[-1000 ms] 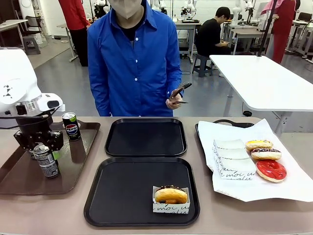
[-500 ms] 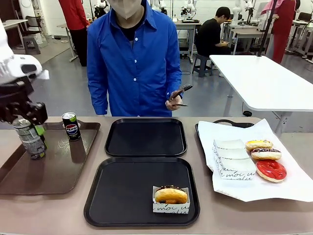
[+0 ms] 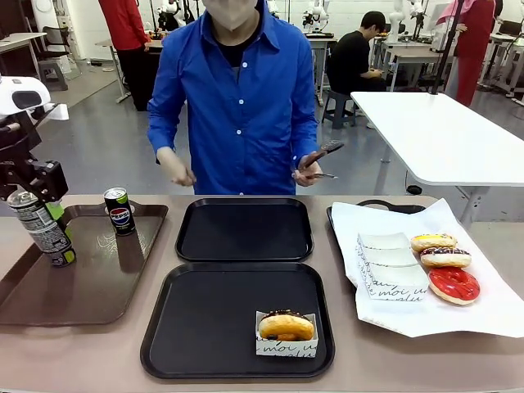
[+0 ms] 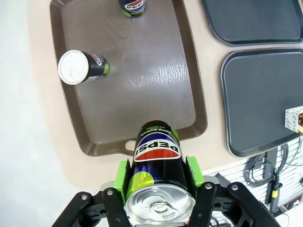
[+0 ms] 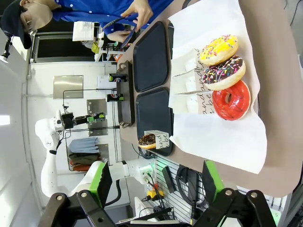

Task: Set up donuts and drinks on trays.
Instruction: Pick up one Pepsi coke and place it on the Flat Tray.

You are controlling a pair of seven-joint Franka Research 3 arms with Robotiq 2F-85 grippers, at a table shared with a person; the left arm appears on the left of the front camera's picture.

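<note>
- left gripper (image 4: 158,173) pinches a can (image 4: 156,150), tilted, over the brown tray's (image 3: 123,286) left edge; it could slip in transit.
- right gripper (image 5: 157,183) spread, empty.
- a tilted can may topple when set on the black tray (image 3: 213,319).

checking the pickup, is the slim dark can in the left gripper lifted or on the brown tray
Lifted and tilted: the left gripper clamps the slim dark drink can clear above the brown rectangular tray.

Brown tray (image 3: 90,295) sits on bench (image 3: 74,360). White paper sheet (image 3: 483,315) well right of tray. Blue shirt (image 3: 237,106) and tongs (image 3: 323,152) beyond tray, to its right.
</note>
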